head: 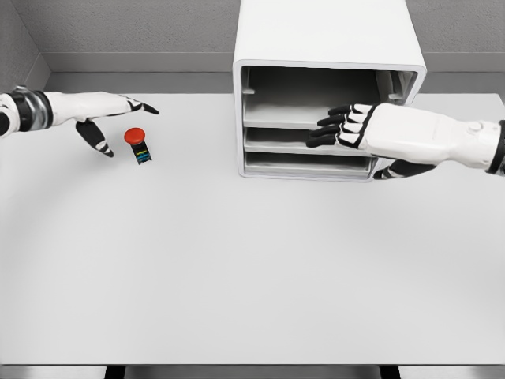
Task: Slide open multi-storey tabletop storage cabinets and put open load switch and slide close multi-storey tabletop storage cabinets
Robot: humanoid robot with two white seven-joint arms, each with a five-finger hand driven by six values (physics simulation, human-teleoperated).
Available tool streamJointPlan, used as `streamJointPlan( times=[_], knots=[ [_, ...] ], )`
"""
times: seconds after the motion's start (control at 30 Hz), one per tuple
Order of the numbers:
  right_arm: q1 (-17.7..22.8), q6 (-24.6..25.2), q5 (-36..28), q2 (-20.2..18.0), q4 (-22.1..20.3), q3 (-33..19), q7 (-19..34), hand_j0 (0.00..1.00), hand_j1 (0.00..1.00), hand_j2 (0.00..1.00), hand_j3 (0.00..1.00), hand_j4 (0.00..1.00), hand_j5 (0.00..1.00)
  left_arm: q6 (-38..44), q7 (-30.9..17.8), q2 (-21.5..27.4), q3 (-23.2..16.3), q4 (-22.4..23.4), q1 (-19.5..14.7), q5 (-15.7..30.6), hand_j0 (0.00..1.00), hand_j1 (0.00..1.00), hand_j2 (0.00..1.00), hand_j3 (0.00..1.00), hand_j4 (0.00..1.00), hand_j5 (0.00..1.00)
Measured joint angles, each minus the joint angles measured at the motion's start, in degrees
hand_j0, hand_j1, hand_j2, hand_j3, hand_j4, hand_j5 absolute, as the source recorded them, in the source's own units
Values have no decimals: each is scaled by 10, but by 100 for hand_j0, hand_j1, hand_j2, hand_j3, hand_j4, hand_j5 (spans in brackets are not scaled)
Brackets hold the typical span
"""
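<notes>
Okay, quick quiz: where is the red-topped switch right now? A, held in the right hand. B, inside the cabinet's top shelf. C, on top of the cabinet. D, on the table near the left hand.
D: the switch stands on the table just right of the open left hand, well left of the cabinet.

Load switch [140, 147] on table [252, 276], well left of cabinet [327, 87]

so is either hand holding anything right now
Nothing is held. The left hand is open beside the red-topped switch; the right hand reaches at the cabinet's front, gripping nothing visible.
</notes>
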Motion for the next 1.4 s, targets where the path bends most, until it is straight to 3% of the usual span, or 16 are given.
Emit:
streamJointPlan(
  times=[0.07, 0.37, 0.93, 1.4],
  knots=[
    [-16, 8, 7, 10, 0, 16, -4, 100, 100, 100, 100, 100, 100, 0, 0, -2, -4, 1, -2, 0, 100, 100, 100, 100, 100, 100],
    [-20, 89, 32, 25, 3, 36, -28, 100, 100, 100, 100, 100, 100, 0, 0, -11, -15, 6, -6, -27, 100, 100, 100, 100, 100, 100],
    [-71, 181, 32, 60, 11, 106, -28, 100, 100, 100, 100, 100, 100, 0, 0, -22, -23, 12, -5, -41, 100, 100, 100, 100, 100, 100],
    [-74, 194, 30, 69, 23, 126, -13, 100, 100, 100, 100, 100, 100, 0, 0, -22, -24, 9, -5, -39, 100, 100, 100, 100, 100, 100]
  ],
)
